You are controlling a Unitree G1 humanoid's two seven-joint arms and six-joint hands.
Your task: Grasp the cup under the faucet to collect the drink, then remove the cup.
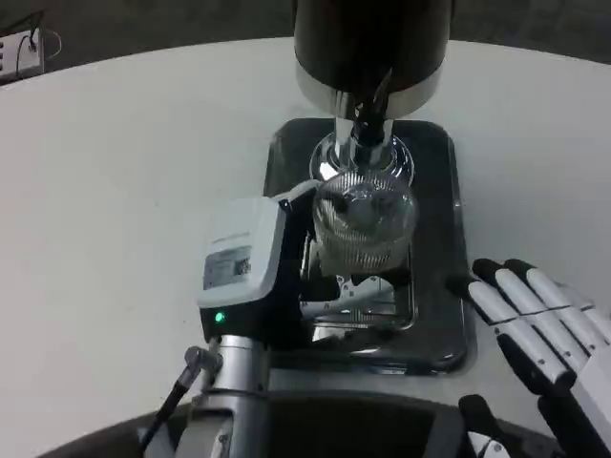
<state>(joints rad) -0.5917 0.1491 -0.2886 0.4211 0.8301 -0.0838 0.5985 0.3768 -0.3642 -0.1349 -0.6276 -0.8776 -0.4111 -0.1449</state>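
Under the faucet (368, 114), your left hand (286, 262) grasped the cup (363, 224); your right hand (539, 320) lay released, fingers apart, beside the tray (439, 172).

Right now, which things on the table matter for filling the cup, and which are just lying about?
For the job:
cup, held by left hand
faucet
dispenser
drip tray
right hand, waiting

Lying about:
power strip at the far left edge

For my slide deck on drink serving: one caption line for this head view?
Left hand holds a ribbed clear cup under the dispenser faucet above the dark tray; right hand waits open beside it.
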